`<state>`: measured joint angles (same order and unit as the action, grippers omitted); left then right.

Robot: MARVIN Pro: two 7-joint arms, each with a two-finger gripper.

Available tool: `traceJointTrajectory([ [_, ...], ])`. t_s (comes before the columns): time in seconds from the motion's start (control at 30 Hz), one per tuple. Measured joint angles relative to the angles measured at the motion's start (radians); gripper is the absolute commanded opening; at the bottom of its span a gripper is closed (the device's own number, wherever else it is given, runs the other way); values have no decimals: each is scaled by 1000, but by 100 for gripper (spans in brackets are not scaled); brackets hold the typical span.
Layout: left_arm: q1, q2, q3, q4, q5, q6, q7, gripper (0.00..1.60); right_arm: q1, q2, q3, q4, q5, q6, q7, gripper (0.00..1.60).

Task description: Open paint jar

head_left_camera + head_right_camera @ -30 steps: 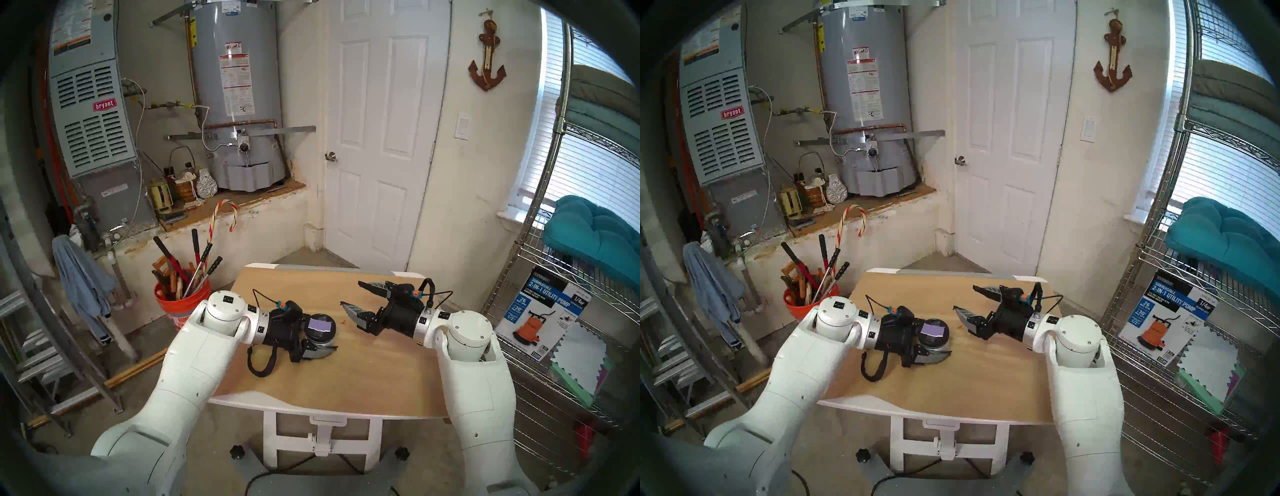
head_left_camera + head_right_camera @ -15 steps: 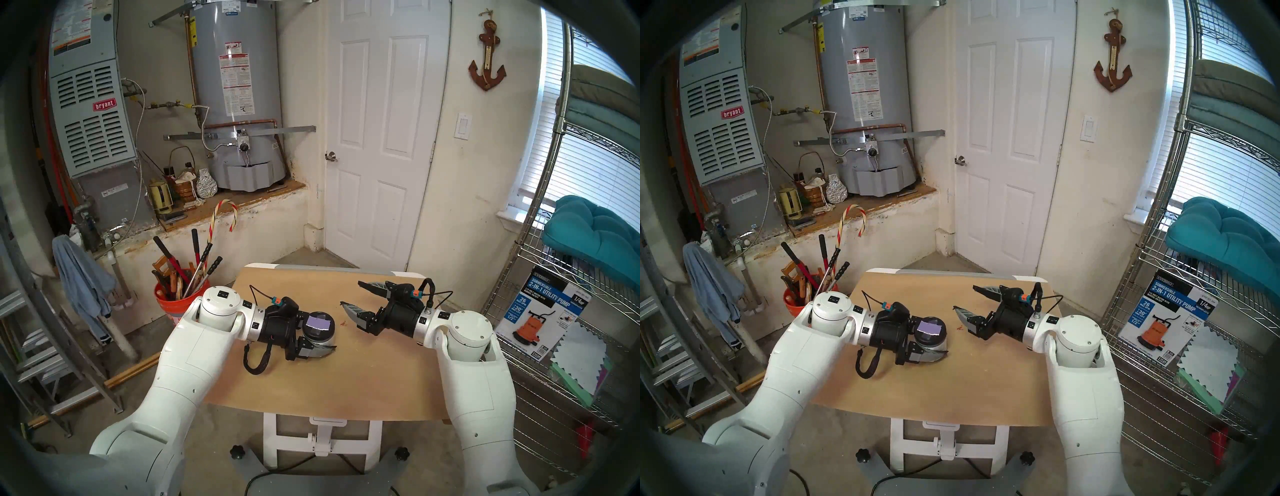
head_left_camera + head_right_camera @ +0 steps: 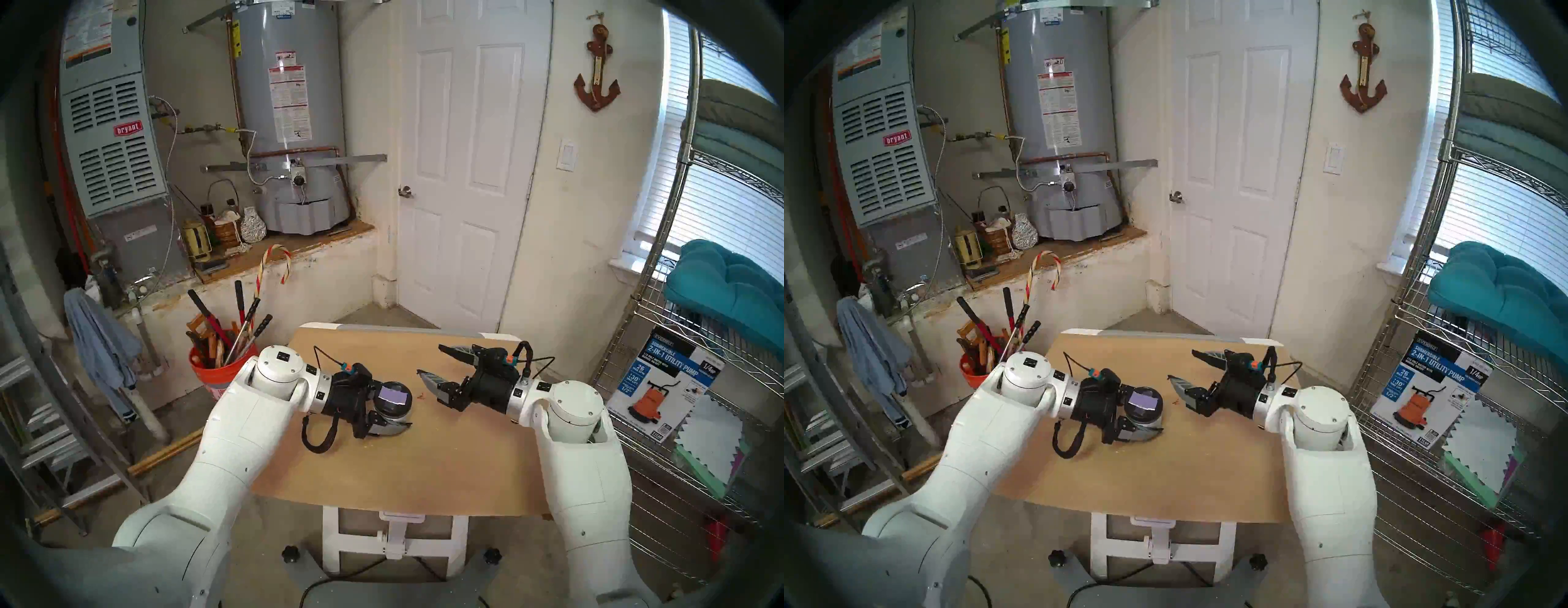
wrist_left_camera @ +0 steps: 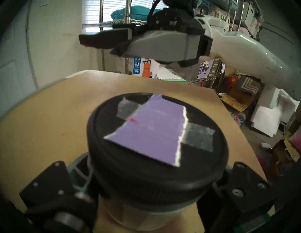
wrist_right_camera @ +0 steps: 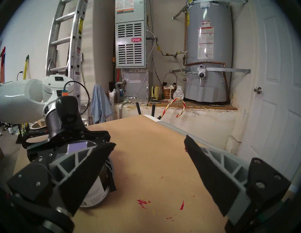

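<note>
The paint jar [image 3: 394,397] stands on the brown board [image 3: 424,467] left of centre, its black lid [image 4: 156,138] on, with a lilac swatch taped across the top. My left gripper [image 3: 399,414] is shut on the jar's white body below the lid, one finger on each side. The jar [image 5: 96,193] shows partly behind my right gripper's left finger in the right wrist view. My right gripper [image 3: 430,361] hovers open and empty to the right of the jar, apart from it, its fingers pointing left, past the jar's far side.
Red paint specks [image 5: 143,202] mark the board between the grippers. An orange bucket of tools [image 3: 220,365] stands off the table's left side. A wire shelf with a pump box [image 3: 666,386] is on the right. The near half of the board is bare.
My left wrist has shifted slightly while keeping its hold on the jar. The board's front edge now covers the table's white rim. The right arm has not moved.
</note>
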<state>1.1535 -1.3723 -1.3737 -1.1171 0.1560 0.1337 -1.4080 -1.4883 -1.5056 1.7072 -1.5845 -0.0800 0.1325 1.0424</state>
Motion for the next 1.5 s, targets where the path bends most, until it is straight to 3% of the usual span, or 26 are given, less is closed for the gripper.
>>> traceJointTrajectory([
  [0.37, -101, -31, 13, 156, -2, -44, -31, 0, 0, 0, 0, 0, 0, 0, 0, 160],
  [0.57, -113, -37, 6, 188, -8, -59, -43, 0, 0, 1, 1, 2, 4, -6, 10, 160],
  [1.03, -99, -41, -15, 183, -11, -77, -48, 0, -2, 33, -24, -7, -13, -11, 66, 160],
  [1.5, -97, -45, -15, 181, -6, -67, -70, 0, -2, 24, -69, -19, -67, 38, 74, 160],
])
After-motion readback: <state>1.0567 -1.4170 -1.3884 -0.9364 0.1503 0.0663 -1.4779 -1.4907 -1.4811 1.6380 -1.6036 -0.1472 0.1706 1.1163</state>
